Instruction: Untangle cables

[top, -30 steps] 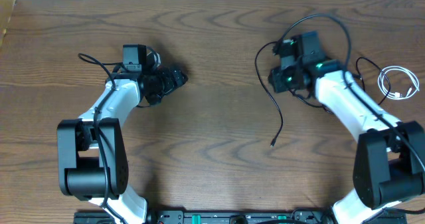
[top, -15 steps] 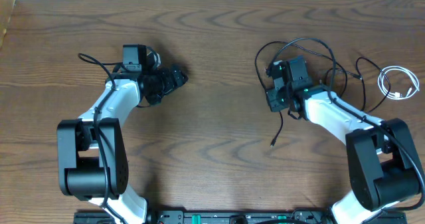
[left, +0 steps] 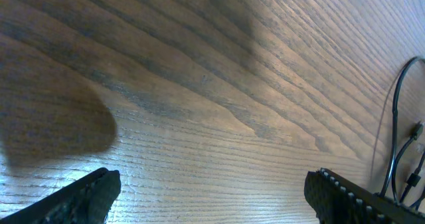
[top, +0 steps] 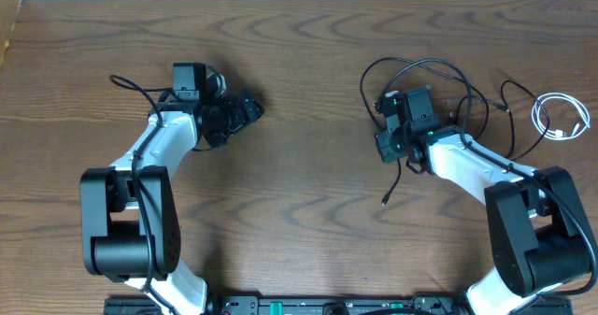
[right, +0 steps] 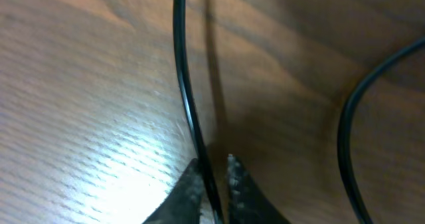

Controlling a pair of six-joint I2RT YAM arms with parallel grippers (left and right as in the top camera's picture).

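Observation:
My right gripper (top: 387,149) sits right of the table's middle, shut on a thin black cable (top: 396,177) whose small plug (top: 385,202) lies toward the front. In the right wrist view that cable (right: 187,91) runs straight down between the closed fingertips (right: 214,169). A second black cable (top: 470,93) loops behind and beside the wrist, and a curve of black cable (right: 346,137) also lies to the right. A short white cable (top: 559,117) lies coiled at the far right. My left gripper (top: 249,108) is open over bare wood (left: 214,181), away from the cables.
The wooden table (top: 299,221) ends at a pale strip along the back. A thicker black cord (top: 134,86) arcs from the left arm. Both arm bases (top: 131,240) stand at the front edge. A black cable (left: 397,111) shows at the left wrist view's right edge.
My right gripper moved down and toward the front, then shut on the black cable. The cable loops behind it shifted. The left arm stayed still.

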